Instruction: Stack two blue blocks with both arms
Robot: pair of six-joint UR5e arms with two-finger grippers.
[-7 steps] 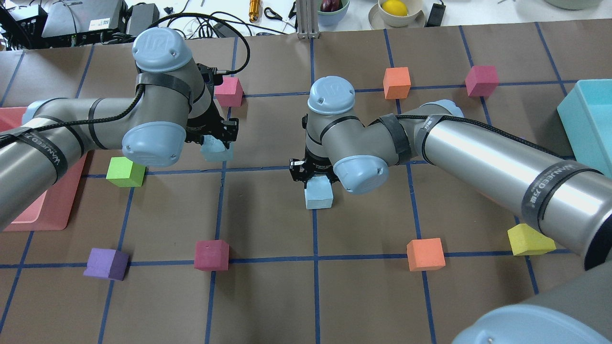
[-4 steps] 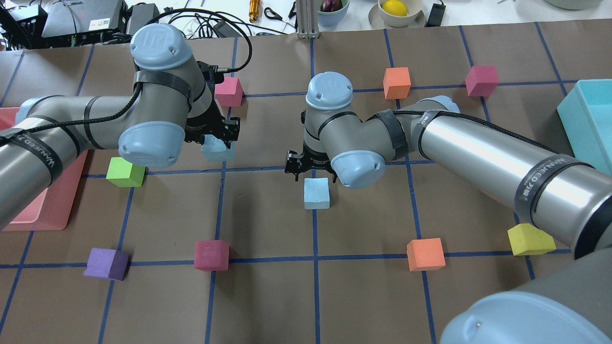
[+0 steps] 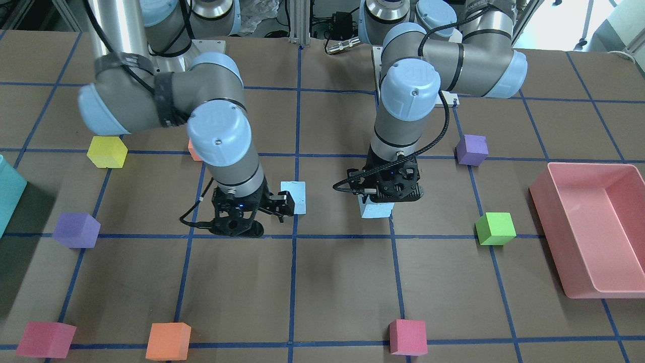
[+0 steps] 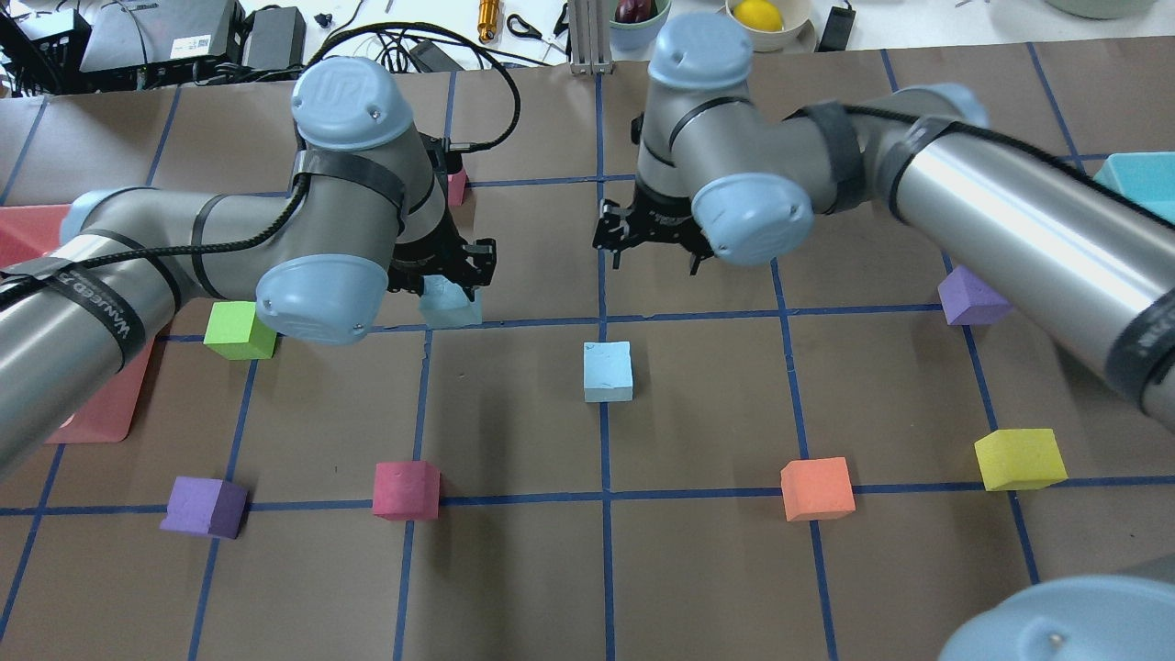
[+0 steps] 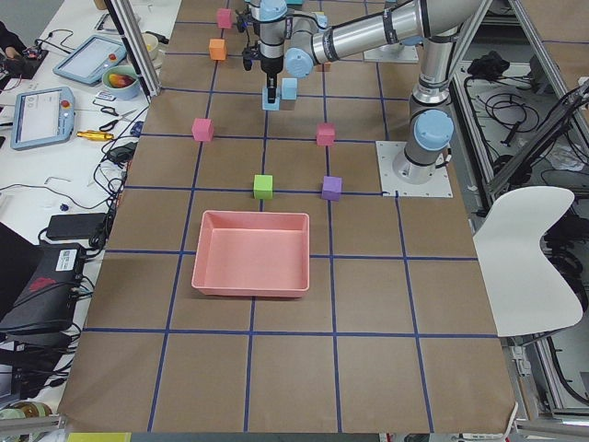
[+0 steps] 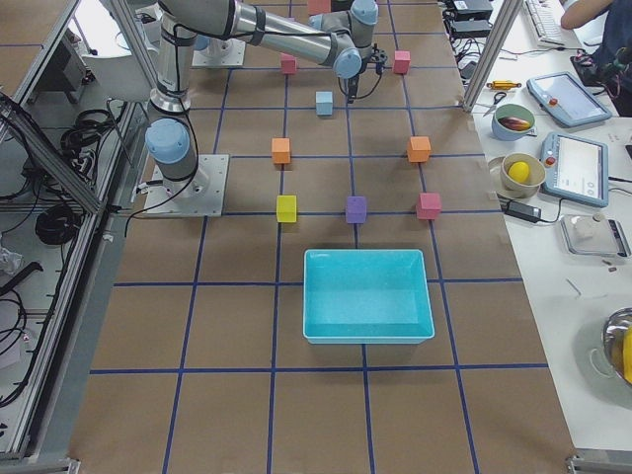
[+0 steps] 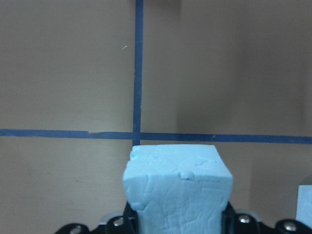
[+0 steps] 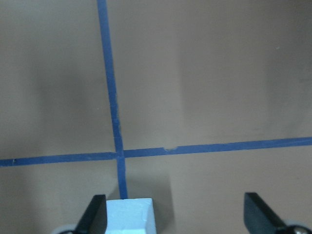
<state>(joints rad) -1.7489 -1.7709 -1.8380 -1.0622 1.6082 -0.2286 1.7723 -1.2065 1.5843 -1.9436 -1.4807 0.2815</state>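
One blue block (image 4: pixel 452 310) is in my left claw (image 4: pixel 452 292), which is closed on it with the fingers pressed against its sides. In the left wrist view its creased face fills the lower middle, with a tape crossing on the tabletop (image 4: pixel 514 569) beyond it. The other blue block (image 4: pixel 608 370) sits flat on the tabletop astride a blue tape line, just on the robot's side of a crossing. It lies to the right of the gripped one and is apart from it. My right claw (image 4: pixel 654 260) hangs spread wide with nothing between its fingers (image 8: pixel 96 214), out past the loose block and not touching it. The right wrist view catches that block's pale top at the bottom edge, beside one finger. A green cube (image 4: pixel 239 329) lies on the tabletop to the left of the gripped block.
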